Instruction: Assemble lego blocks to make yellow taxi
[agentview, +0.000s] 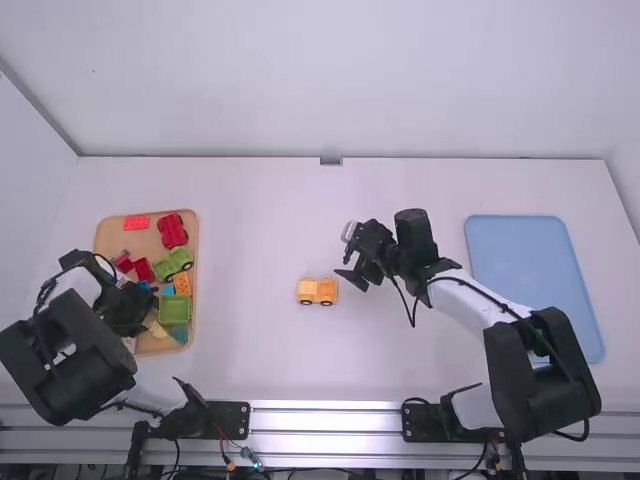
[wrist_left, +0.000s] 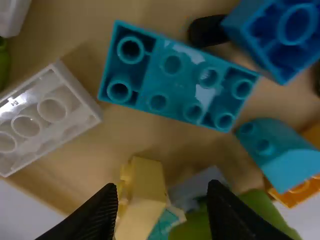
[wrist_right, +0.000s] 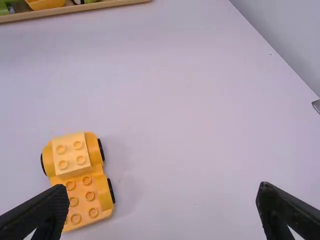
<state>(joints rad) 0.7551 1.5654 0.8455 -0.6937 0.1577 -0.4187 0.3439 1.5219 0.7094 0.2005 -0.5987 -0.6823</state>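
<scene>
An orange-yellow wheeled car base (agentview: 317, 291) stands on the table near the middle; in the right wrist view the car base (wrist_right: 88, 197) carries a pale yellow block (wrist_right: 71, 153) on one end. Right of it, my right gripper (agentview: 356, 277) is open, holding nothing; the right gripper (wrist_right: 162, 207) has its fingers wide apart. My left gripper (agentview: 125, 312) is over the wooden tray of blocks. In the left wrist view the left gripper (wrist_left: 161, 200) stands open, with a yellow block (wrist_left: 142, 200) between or beneath its fingers.
The wooden tray (agentview: 103, 236) at the left holds red, green, blue and other blocks. Teal (wrist_left: 172, 80) and white (wrist_left: 45, 117) bricks lie near the left gripper. A blue tray (agentview: 535, 285) lies at the right, beyond the right arm.
</scene>
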